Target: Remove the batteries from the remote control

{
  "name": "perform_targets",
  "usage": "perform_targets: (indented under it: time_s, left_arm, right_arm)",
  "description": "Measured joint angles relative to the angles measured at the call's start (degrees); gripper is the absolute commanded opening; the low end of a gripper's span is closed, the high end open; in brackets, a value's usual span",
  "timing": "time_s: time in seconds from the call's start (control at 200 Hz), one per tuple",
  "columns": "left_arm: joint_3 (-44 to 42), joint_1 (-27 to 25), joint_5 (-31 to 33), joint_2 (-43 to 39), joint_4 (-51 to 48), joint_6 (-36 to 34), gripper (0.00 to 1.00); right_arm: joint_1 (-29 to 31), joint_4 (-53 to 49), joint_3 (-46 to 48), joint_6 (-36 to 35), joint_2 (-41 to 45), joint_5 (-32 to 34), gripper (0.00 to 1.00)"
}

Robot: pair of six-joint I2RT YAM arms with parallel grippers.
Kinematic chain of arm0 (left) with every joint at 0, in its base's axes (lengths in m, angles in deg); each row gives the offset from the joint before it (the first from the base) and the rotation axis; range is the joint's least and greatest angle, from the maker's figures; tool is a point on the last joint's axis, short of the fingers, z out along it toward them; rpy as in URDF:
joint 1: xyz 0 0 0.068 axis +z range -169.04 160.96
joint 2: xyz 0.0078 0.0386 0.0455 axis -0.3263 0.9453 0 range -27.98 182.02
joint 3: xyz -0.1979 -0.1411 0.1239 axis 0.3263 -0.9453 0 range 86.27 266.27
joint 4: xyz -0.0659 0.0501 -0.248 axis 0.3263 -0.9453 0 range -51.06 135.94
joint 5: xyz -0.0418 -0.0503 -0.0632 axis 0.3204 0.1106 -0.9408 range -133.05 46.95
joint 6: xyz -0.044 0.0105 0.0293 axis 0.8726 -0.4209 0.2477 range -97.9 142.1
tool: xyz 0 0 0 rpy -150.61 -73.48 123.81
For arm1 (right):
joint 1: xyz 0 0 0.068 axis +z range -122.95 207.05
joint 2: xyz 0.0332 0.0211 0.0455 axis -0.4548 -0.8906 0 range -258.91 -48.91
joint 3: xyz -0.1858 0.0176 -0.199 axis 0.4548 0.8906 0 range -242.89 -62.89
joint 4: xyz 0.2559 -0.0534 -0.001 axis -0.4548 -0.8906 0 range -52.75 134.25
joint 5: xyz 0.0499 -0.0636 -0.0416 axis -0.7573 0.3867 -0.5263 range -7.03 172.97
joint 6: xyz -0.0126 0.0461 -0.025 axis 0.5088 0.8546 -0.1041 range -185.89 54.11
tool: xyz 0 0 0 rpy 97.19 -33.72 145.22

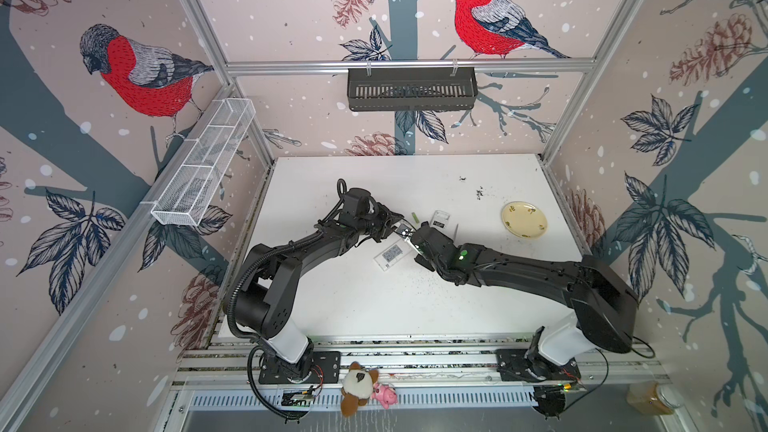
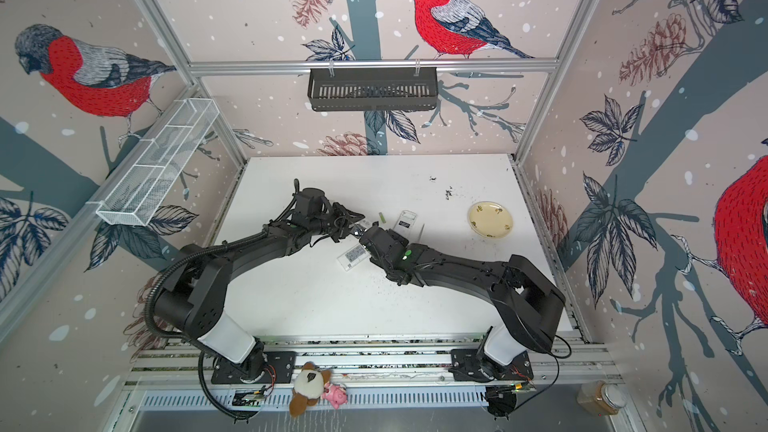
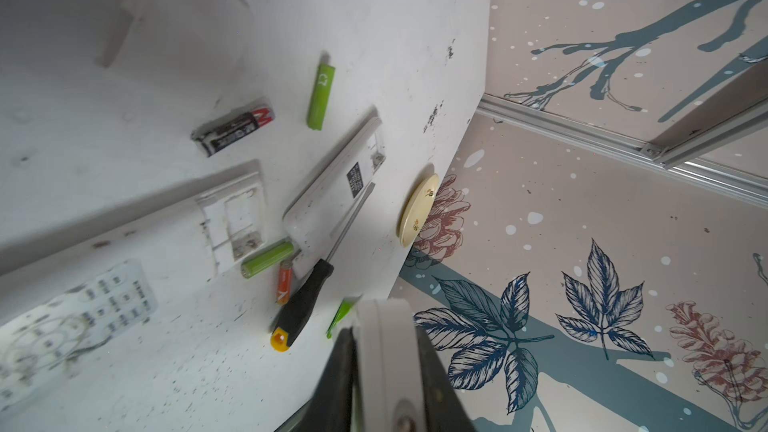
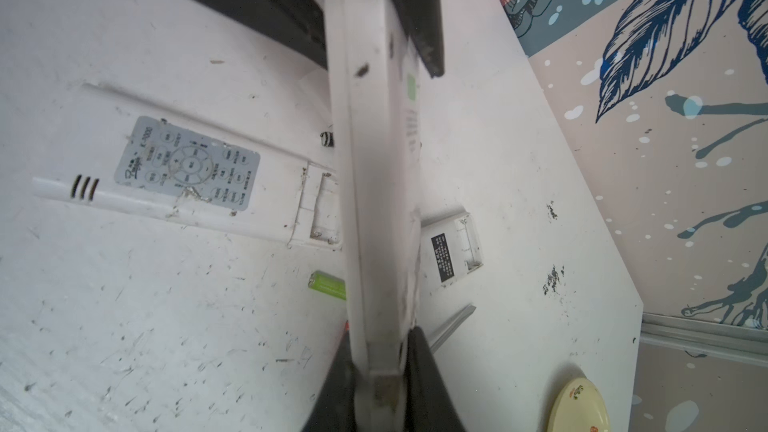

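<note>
Gripping the remote (image 4: 374,201), right end effector (image 4: 380,353) hangs above scattered batteries (image 4: 328,284).

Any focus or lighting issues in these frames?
Left wrist view: green battery sharp, held remote blurred up close. Right wrist view: held remote soft, keypad remote crisp. Both top views: evenly lit, plate clear.
</note>
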Motion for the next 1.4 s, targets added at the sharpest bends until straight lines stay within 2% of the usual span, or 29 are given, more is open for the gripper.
perform_targets:
  time_s: [0.18,0.285,0.44,0.54,0.69,1.046,1.206,1.401]
  left_arm:
    - [-2.95,0.0,-0.68,-1.73,-1.97,-0.48,0.0]
    - [-4.0,-0.04,-0.63,-2.45,-3.41,-1.14,0.0]
    - [-5.46,-0.09,-0.72,-2.8,-4.09,-4.94,0.0]
    - [-6.51,-0.02,0.0,-3.54,-3.06,-6.93,0.0]
    - [-7.82,-0.02,0.17,-3.65,-0.92,-8.17,0.0]
    - [-10.16,0.02,1.4,-4.42,3.28,-12.48,0.0]
    - [-10.93,0.0,1.84,-5.66,5.33,-15.69,0.0]
    - [-10.56,-0.02,2.4,-6.47,6.19,-19.28,0.0]
  right_arm:
    - [1.42,0.28,2.86,2.56,1.68,-3.85,0.13]
    - [1.7,0.9,4.17,4.63,1.99,-6.32,0.2]
    - [1.6,2.23,6.51,11.06,3.5,-11.93,0.38]
    - [1.14,2.67,8.33,14.93,5.68,-15.45,0.43]
    - [-2.62,2.16,10.16,19.17,8.59,-21.81,0.48]
    - [-14.12,0.11,10.62,22.4,13.86,-37.11,0.58]
    - [-20.74,0.39,8.31,27.45,10.78,-46.49,0.59]
    - [-19.87,-0.48,4.7,28.11,4.5,-55.17,0.56]
